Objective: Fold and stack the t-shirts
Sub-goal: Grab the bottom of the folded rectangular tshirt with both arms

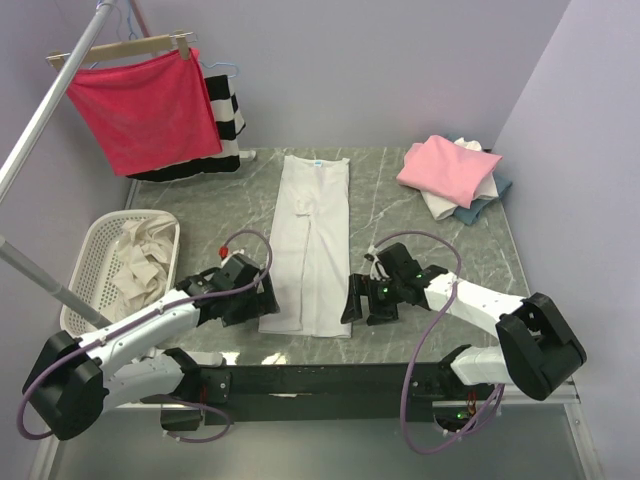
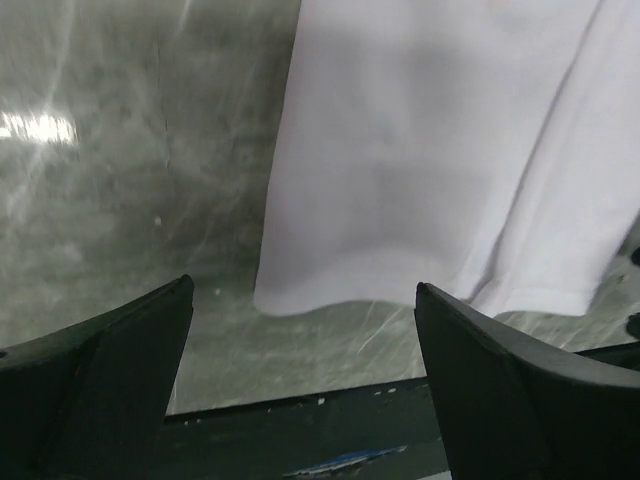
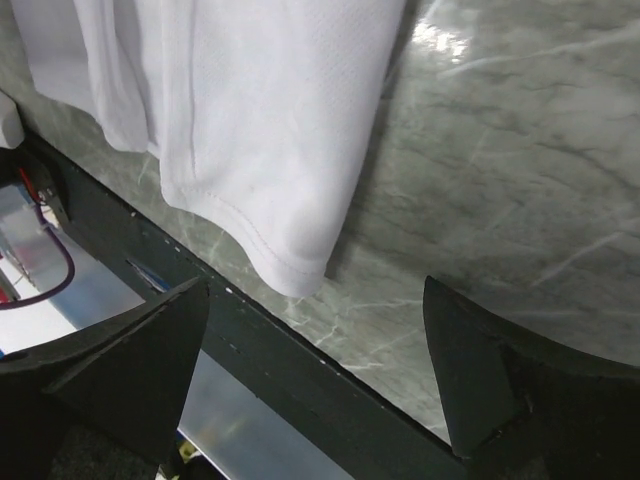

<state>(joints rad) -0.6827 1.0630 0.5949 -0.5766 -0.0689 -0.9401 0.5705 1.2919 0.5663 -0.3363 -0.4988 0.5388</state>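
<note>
i work over a grey-green marble-patterned table top (image 1: 420, 240), glossy enough to throw back bright streaks of light, with a black strip (image 1: 330, 378) along its near edge. pale lavender walls (image 1: 400, 60) close the room behind and on the right.

a soft white cloth t-shirt (image 1: 312, 240), folded lengthwise into a long narrow band, lies flat down the middle of the table, its small blue neck label (image 1: 318, 158) at the far end and its hem near the front edge.

my left gripper (image 2: 302, 295) is spread wide with nothing in it, at the hem's left corner, which shows between my two dark fingers in the wrist view. my right gripper (image 3: 315, 285) is likewise wide apart and empty, at the hem's right corner, where the stitched edge bulges a little. whether my fingertips touch the table i cannot tell.

in the far right corner sits a stack of folded shirts: a pink cloth t-shirt (image 1: 448, 168) on top, a folded white t-shirt (image 1: 440, 205) under it, a blue-grey t-shirt (image 1: 478, 211) at the bottom.

on the left stands a white plastic lattice basket (image 1: 85, 270) holding crumpled cream cloths (image 1: 140, 265). behind it a red cloth (image 1: 145, 105) hangs clipped to a wooden hanger (image 1: 125, 46) by a slanted metal rail (image 1: 55, 98), with a black-and-white striped garment (image 1: 228, 115) just behind.
</note>
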